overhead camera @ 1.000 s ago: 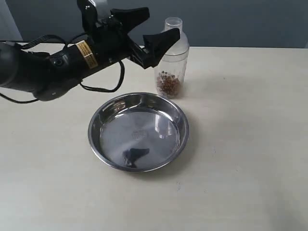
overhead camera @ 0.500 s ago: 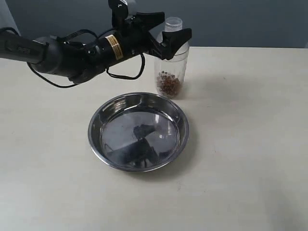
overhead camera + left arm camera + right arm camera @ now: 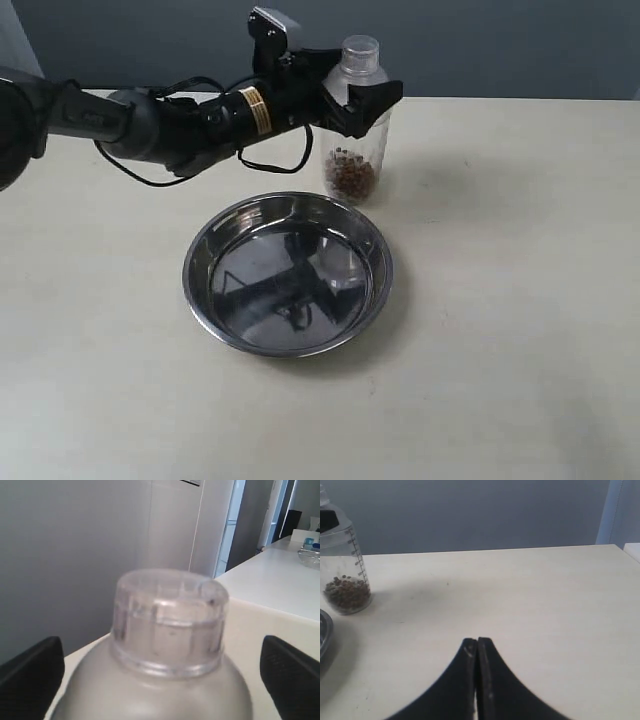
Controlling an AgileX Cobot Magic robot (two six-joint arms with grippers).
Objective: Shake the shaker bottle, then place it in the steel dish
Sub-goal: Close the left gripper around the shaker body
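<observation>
The shaker bottle (image 3: pixel 357 120) stands upright on the table just behind the steel dish (image 3: pixel 200 262), with brown bits at its bottom. My left gripper (image 3: pixel 358 94) is open, and its two black fingers straddle the bottle's domed shoulder below the cap. The left wrist view shows the cap and dome (image 3: pixel 167 630) up close, a fingertip (image 3: pixel 32 672) on each side and a gap between each and the bottle. My right gripper (image 3: pixel 477 643) is shut and empty over bare table; its view shows the bottle (image 3: pixel 345 575) well off to one side. The exterior view does not show the right gripper.
The dish's flat bottom mirrors the arm above it. The dish's rim (image 3: pixel 323 630) just enters the right wrist view. The left arm (image 3: pixel 150 125) with its cables reaches across the table's back left. Bare cream tabletop (image 3: pixel 520 280) lies to the right of the dish.
My left arm has swung right and down, bringing its open fingers from beside the bottle to either side of its dome. The bottle and dish have not moved.
</observation>
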